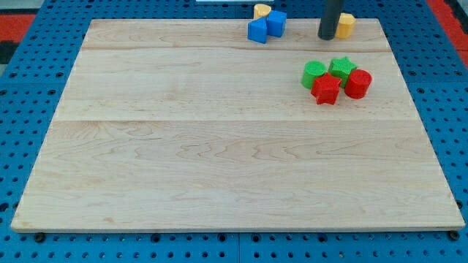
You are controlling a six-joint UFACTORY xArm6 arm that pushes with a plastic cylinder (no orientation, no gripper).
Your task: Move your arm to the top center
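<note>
My tip stands on the wooden board near the view's top edge, right of centre. A yellow block sits just to its right, touching or nearly touching the rod. Two blue blocks, one in front and one behind it, sit left of the tip at the top, with another yellow block behind them at the board's edge. Below and right of the tip is a cluster: a green round block, a green star block, a red star block and a red round block.
The board lies on a blue pegboard surface that surrounds it on all sides. A red strip shows at the view's top right corner.
</note>
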